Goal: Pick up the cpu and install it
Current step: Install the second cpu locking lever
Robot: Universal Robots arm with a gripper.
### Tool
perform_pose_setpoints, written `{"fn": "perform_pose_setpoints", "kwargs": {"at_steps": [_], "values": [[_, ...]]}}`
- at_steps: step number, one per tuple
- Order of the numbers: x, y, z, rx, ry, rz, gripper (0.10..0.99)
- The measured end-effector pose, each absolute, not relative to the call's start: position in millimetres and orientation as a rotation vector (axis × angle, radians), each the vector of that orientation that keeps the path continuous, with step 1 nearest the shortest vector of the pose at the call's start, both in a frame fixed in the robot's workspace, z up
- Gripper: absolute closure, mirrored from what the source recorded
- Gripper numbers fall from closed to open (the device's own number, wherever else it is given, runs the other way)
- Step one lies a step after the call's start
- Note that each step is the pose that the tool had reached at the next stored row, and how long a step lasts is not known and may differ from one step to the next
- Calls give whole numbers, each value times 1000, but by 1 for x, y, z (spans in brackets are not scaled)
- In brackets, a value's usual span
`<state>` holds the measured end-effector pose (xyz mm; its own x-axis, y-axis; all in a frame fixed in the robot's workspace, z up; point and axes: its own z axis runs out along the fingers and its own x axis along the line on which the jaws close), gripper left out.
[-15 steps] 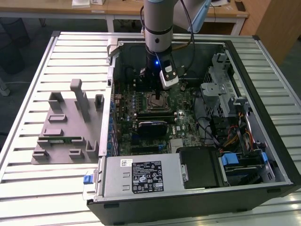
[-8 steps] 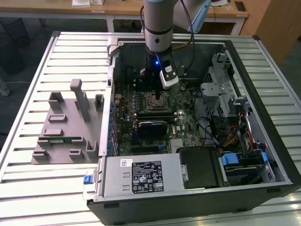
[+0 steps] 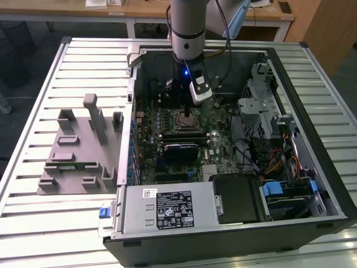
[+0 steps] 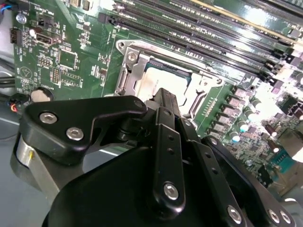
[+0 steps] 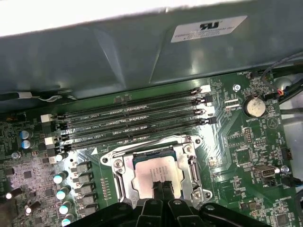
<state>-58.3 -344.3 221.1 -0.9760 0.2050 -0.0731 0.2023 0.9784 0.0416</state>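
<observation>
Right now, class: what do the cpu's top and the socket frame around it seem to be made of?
The cpu: pale, matte silvery top, likely metal; it shows soft, even glare. The socket frame: brighter polished metal, probably steel, with sharp highlights and screw heads at the corners.

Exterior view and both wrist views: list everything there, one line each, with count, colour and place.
computer case: one, black, open on the slatted table.
slatted table: one, pale grey, under everything.
fixture tray: one, grey, on the exterior view's left of the case.
motherboard: one, green, inside the case.
memory slots: about eight, black, on both sides of the socket.
socket frame: one, silver, around the cpu.
cpu: one, pale silver, lying in the socket.
coin battery: one, silver, on the motherboard.
arm: one, grey, above the case.
gripper: one, black, fingers at the cpu.
</observation>
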Motion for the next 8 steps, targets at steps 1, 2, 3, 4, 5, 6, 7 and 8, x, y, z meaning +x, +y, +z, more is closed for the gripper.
{"fn": "perform_pose_setpoints", "kwargs": {"at_steps": [1,2,3,4,5,6,7,8], "values": [[-58,-344,223,314,3048,52,980],[-58,-344,225,314,3048,52,980],[-58,-344,226,314,3048,52,980],[-58,-344,228,314,3048,52,980],[-58,-344,229,314,3048,52,980],[-58,-344,230,314,3048,52,980],[-58,-344,232,314,3048,52,980],[-58,-344,233,314,3048,52,980]]}}
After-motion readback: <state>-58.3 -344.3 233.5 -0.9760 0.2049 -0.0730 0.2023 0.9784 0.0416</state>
